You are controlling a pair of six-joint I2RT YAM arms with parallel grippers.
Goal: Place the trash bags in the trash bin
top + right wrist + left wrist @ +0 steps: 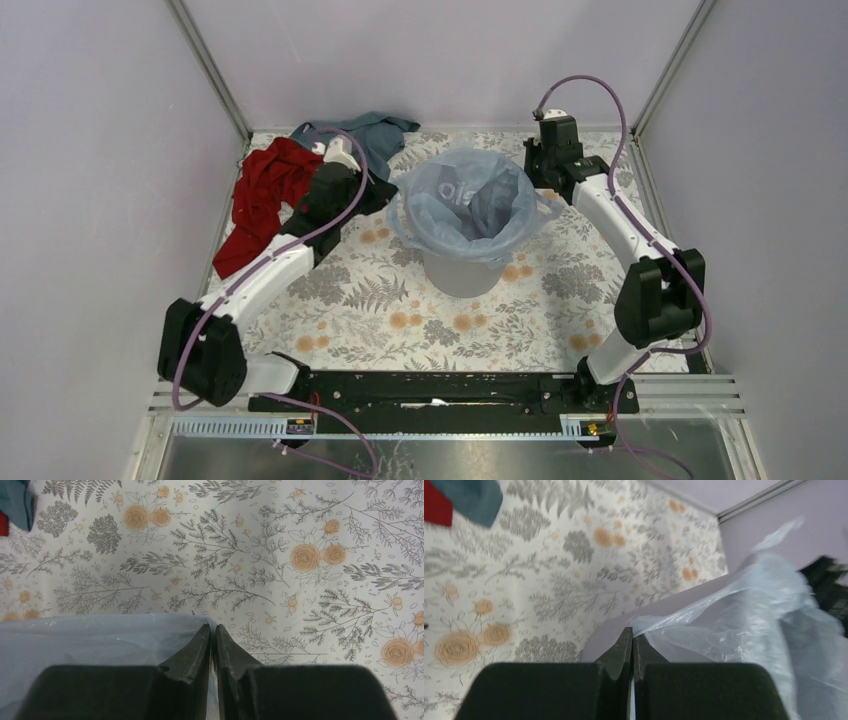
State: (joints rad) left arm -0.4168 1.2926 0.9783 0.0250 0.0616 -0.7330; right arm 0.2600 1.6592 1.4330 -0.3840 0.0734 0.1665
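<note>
Two narrow pinches on trash bag lining trash bin, centre frame: left end effector, right end effector.

Robot lab cell, plain walls, floral tablecloth

We see a crumpled red cloth at the upper left of the top view, trailing down along the table's left edge. A rumpled teal-grey cloth touches its upper end, by the back edge. Both lie on a white tablecloth printed with grey ferns and orange flowers. Pale lilac walls close in the sides and back, with silver metal corner rails between them. Both wrist views catch the cloths' corners at the upper left.
</note>
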